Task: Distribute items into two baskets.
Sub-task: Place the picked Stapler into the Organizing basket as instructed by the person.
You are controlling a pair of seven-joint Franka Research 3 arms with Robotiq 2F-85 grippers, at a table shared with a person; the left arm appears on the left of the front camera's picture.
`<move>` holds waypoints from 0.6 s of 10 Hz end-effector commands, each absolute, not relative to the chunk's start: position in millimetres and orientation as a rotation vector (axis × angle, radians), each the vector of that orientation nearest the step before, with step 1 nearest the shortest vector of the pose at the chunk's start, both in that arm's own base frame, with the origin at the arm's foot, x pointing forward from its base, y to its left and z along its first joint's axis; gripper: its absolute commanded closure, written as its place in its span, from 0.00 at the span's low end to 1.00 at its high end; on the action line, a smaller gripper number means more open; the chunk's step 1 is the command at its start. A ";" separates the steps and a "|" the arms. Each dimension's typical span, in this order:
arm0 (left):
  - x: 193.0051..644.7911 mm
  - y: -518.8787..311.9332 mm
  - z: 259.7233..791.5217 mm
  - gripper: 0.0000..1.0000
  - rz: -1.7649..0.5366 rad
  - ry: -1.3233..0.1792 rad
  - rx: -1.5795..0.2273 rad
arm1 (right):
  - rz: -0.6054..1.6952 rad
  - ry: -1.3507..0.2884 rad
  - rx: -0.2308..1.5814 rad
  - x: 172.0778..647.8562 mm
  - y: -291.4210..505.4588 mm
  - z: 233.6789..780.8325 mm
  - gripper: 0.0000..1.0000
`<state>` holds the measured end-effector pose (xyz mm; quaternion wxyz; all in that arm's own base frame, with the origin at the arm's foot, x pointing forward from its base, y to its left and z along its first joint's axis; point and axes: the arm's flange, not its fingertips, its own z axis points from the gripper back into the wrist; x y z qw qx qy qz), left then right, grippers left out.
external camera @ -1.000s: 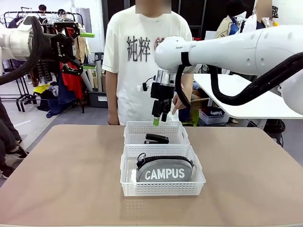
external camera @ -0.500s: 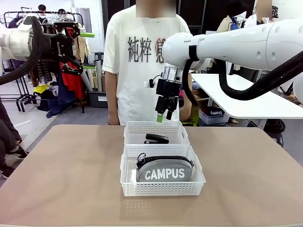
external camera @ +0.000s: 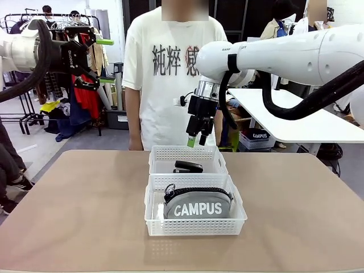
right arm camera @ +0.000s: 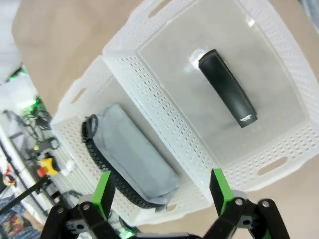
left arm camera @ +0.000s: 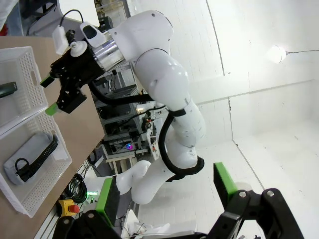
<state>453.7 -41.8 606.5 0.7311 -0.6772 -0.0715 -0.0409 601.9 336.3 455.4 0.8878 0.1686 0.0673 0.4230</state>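
Two white lattice baskets sit end to end mid-table. The near basket (external camera: 239, 219) holds the grey CAMPUS pouch (external camera: 197, 206). The far basket (external camera: 219, 159) holds the black stapler (external camera: 188, 166). My right gripper (external camera: 195, 141) hangs open and empty a little above the far basket's back edge. Looking down from the right wrist, its green-padded gripper (right arm camera: 160, 191) frames the stapler (right arm camera: 228, 89) in one basket (right arm camera: 279, 164) and the pouch (right arm camera: 134, 159) in the other (right arm camera: 84, 89). My left gripper (external camera: 102, 61) is held high at the far left, open and empty, away from the table.
A person in a white T-shirt (external camera: 165, 74) stands at the far edge just behind the baskets. Bare tan tabletop (external camera: 74, 216) surrounds the baskets on both sides. From the left wrist gripper (left arm camera: 167, 194) the right arm (left arm camera: 149, 59) shows over the baskets.
My right gripper has risen and shifted slightly right from just above the far basket. The stapler, pouch, baskets and left arm have stayed put.
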 end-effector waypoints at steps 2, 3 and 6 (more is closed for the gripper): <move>453.1 -42.2 609.1 0.00 -0.084 -0.155 -1.508 | 0.581 0.050 0.553 580.2 285.9 497.8 0.00; 453.1 -42.2 609.1 0.00 -0.084 -0.155 -1.508 | 0.538 0.011 0.592 570.7 267.4 512.5 0.00; 453.1 -42.2 609.1 0.00 -0.084 -0.155 -1.508 | 0.316 0.046 0.728 549.2 216.7 549.4 0.00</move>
